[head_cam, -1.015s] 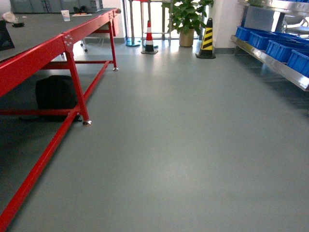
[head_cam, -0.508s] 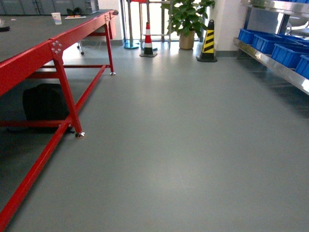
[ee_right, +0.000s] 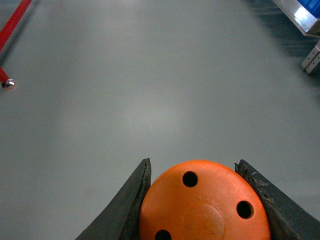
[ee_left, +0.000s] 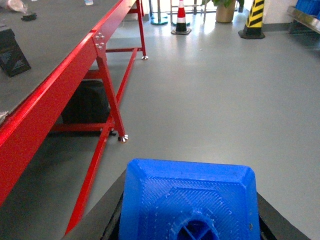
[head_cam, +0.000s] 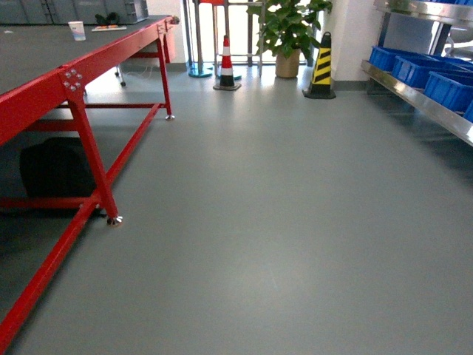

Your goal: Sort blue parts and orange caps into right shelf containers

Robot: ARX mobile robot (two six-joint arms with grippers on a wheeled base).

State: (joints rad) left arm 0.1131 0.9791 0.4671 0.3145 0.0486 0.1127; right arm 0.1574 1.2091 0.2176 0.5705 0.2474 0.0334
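- Left wrist view: the blue part (ee_left: pixel 189 200) fills the bottom edge, clamped in the left claw (ee_left: pixel 187 220) above grey floor (ee_left: pixel 210 100), beside the red-framed table (ee_left: pixel 55 75).
- Right wrist view: the orange cap (ee_right: pixel 205 205), 3 holes showing, sits clamped between the right claw (ee_right: pixel 202 210) fingers (ee_right: pixel 127 205).
- Head view: blue containers (head_cam: pixel 432 78) line the steel shelf (head_cam: pixel 414 96) at far right; 2 striped cones stand beyond, the red-and-white cone (head_cam: pixel 227 65) and the yellow-and-black cone (head_cam: pixel 321 68).

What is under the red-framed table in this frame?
A black bag sits on the floor beneath the red-framed table, behind its lower crossbars; the left wrist view shows it too. The tabletop and rail hide whatever lies further back, so nothing else can be confirmed there.
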